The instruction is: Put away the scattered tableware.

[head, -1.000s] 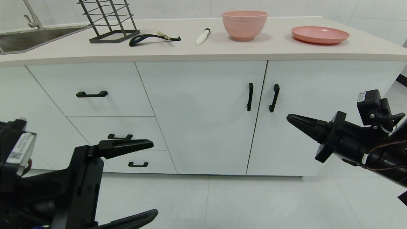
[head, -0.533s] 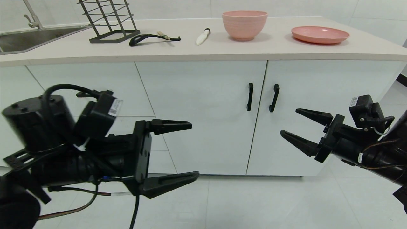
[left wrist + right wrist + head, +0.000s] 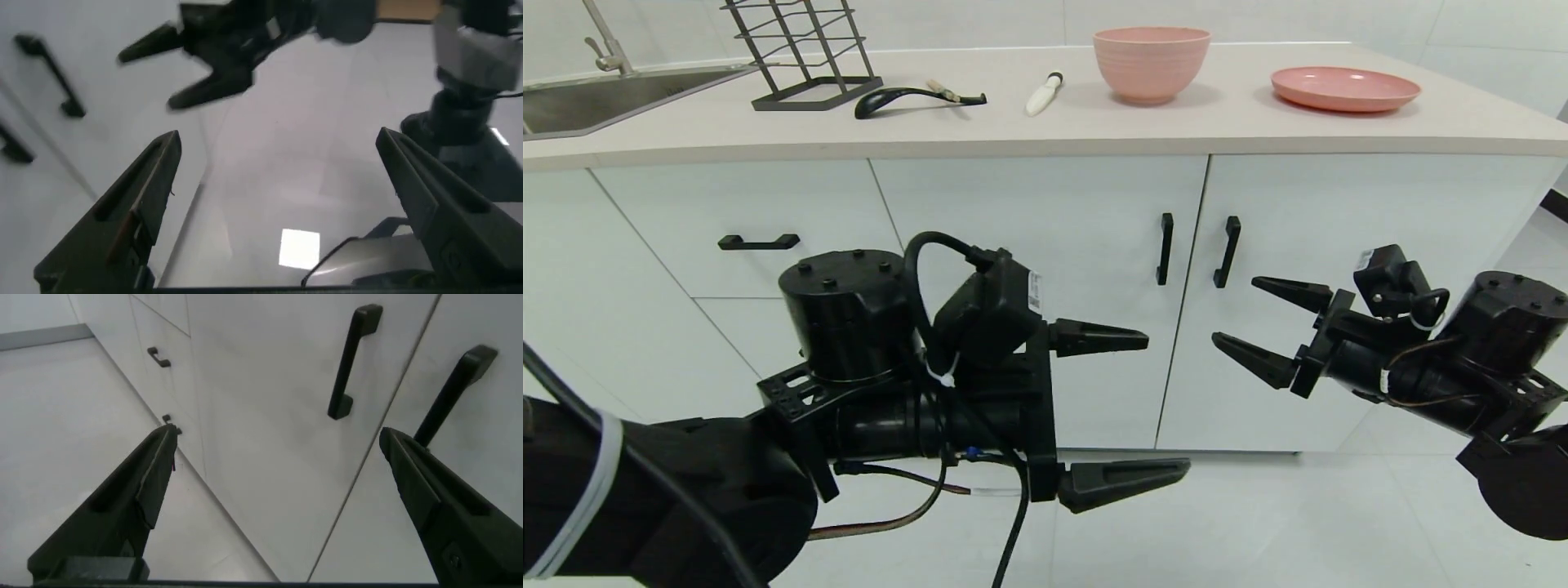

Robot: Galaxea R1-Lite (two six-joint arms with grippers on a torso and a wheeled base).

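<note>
White cabinets (image 3: pixel 1029 229), black handles (image 3: pixel 1165 249), pale counter (image 3: pixel 1176 126); steel sink (image 3: pixel 596 98) at left; wall (image 3: pixel 1258 16) apparently tiled.

Was a pale beige countertop (image 3: pixel 1013 135) with a stainless steel sink (image 3: pixel 605 94) sunk into its left end. Bore, from left to right: a black wire rack (image 3: pixel 800 61), a black curved spoon (image 3: pixel 907 100) with a small tan-handled utensil (image 3: pixel 942 89) just beside its handle, a white stick-shaped tool (image 3: pixel 1043 95), a ribbed pink bowl (image 3: pixel 1151 64) and, nearest the right end, a flat pink plate (image 3: pixel 1344 88).
</note>
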